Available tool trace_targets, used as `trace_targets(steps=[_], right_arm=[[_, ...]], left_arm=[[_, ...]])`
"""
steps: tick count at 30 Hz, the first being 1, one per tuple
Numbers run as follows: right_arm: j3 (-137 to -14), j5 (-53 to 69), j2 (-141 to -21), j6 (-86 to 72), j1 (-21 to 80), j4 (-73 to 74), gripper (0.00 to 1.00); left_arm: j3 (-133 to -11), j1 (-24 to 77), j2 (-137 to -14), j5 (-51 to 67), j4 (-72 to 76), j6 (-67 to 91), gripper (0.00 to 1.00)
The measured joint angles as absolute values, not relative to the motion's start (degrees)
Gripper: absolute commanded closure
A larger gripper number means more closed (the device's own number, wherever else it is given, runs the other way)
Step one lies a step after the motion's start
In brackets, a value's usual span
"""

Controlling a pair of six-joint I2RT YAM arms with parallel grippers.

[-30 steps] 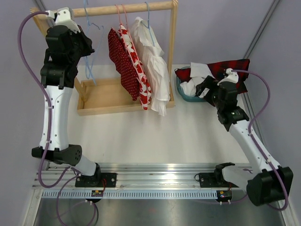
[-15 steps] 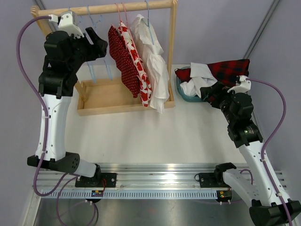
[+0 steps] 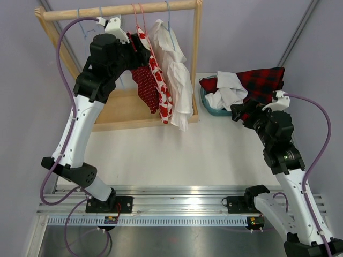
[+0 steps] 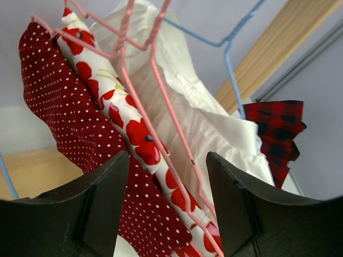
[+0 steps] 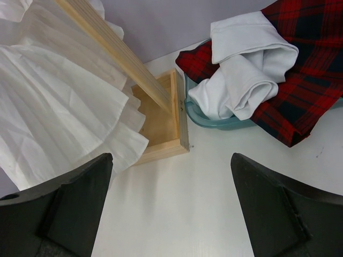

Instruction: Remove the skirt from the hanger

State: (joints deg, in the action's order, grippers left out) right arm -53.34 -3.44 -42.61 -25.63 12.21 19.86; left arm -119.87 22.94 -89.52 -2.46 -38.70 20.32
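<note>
Three garments hang side by side from the wooden rail (image 3: 123, 9). They are a dark red dotted skirt (image 3: 143, 85) (image 4: 69, 123), a white skirt with red poppies (image 3: 163, 96) (image 4: 128, 126) and a plain white one (image 3: 174, 69) (image 4: 203, 128) (image 5: 53, 107). Both red ones are on pink hangers (image 4: 161, 112), the white one on a blue hanger (image 4: 228, 48). My left gripper (image 3: 140, 54) (image 4: 167, 158) is open, high up against the two red skirts, with the poppy skirt and pink wires showing between its fingers. My right gripper (image 3: 241, 112) (image 5: 171, 158) hangs open above bare table, holding nothing.
A teal basket (image 3: 211, 108) at the right holds a white cloth (image 5: 241, 80) and a red-black plaid cloth (image 3: 262, 80). The rack's wooden base tray (image 3: 120, 110) and right upright (image 3: 197, 53) stand behind the skirts. Empty blue hangers (image 3: 86, 24) hang at the rail's left end.
My left arm swung right from the rail's left end to the red skirts, and its jaws opened. The right arm drew back from the basket toward the near side.
</note>
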Motion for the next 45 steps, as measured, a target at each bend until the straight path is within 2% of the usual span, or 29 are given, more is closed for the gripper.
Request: trace_targets(steps=[16, 19, 20, 21, 27, 36, 39, 43, 45], right_arm=[[-54.8, -3.5, -39.8, -24.2, 12.2, 23.1, 0.01], [-54.8, -3.5, -39.9, -24.2, 12.2, 23.1, 0.01], [-54.8, -3.5, -39.9, -24.2, 12.2, 23.1, 0.01], [-54.8, -3.5, -39.9, -24.2, 12.2, 23.1, 0.00], [-54.9, -1.4, -40.1, -23.8, 12.2, 23.0, 0.00], [-63.8, 18.0, -46.5, -24.1, 13.8, 15.9, 0.01], [-71.0, 18.4, -51.9, -22.2, 20.7, 15.2, 0.01], [-84.2, 12.4, -62.2, -16.1, 38.7, 17.6, 0.01], [-89.2, 9.5, -66.8, -13.7, 44.6, 18.3, 0.00]], left_arm=[[-118.2, 22.9, -94.7, -8.3, -33.6, 24.1, 0.57], [-118.7, 22.9, -96.6, -8.4, -33.4, 24.5, 0.80], [-119.0, 22.9, -97.4, -8.5, -33.4, 24.5, 0.94], [-119.4, 22.9, -98.0, -8.6, -33.6, 24.9, 1.00], [-121.7, 23.0, -99.2, -10.4, -36.5, 24.8, 1.00], [-132.7, 24.3, -97.3, -12.2, -45.1, 23.4, 1.00], [-133.6, 24.4, -94.0, -12.5, -46.5, 23.1, 1.00], [-134.3, 24.4, -90.0, -12.7, -47.0, 22.7, 1.00], [-134.5, 24.4, -88.6, -12.8, -47.2, 22.7, 1.00]])
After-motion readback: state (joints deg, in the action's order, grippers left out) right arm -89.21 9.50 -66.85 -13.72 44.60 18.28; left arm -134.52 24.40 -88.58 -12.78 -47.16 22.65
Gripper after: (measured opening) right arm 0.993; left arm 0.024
